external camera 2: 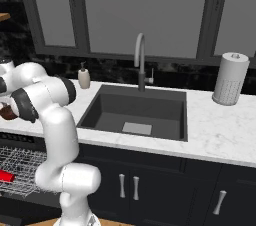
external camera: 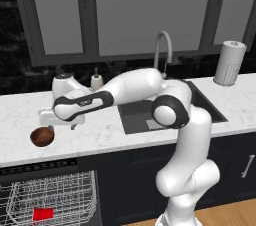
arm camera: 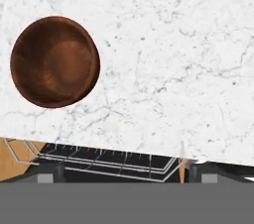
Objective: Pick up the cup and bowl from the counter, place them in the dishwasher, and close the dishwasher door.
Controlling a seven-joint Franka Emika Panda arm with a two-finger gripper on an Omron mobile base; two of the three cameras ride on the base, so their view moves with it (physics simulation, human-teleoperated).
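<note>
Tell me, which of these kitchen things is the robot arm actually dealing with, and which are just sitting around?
Part of the job: bowl on the counter; red cup already in the open dishwasher rack; open gripper above the counter.

Just lying about: soap dispenser, paper towel roll, faucet, sink.

bowl (external camera: 42, 136) on counter (external camera: 110, 130), cup (external camera: 43, 214) in dishwasher (external camera: 47, 200)

Wood-grained bowl (arm camera: 54, 62) – veined marble counter (arm camera: 173, 59).
</note>
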